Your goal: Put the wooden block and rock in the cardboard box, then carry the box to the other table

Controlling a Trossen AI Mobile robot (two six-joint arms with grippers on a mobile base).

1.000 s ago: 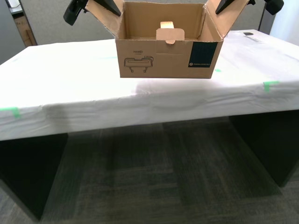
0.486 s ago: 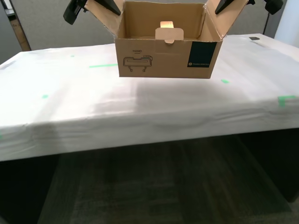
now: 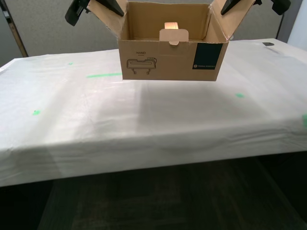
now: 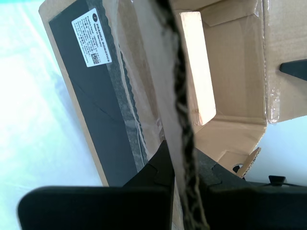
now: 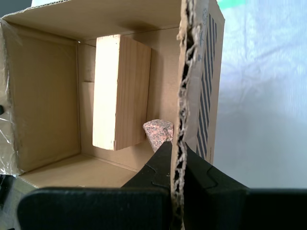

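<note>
In the exterior view the cardboard box hangs in the upper middle of the frame, above the table with the white cloth and the small green tape marks; its underside does not seem to touch the cloth, and a soft shadow lies below it. Two dark arms hold its side flaps at the top corners of the frame, but this view alone does not tell me which arm is which. In the second wrist view my second gripper is closed on the torn edge of a cardboard wall, one jaw on each side, and the wooden block lies inside, near the top of the frame. In the first wrist view my first gripper is clamped in the same way on the opposite wall; the wooden block rests on the box floor and the rock sits just beside it, close to the held wall. To finish well, I think both grippers should go down together and level, so the box does not tilt or tear at the thin edges, and should let go only when the bottom lies flat on the cloth.
</note>
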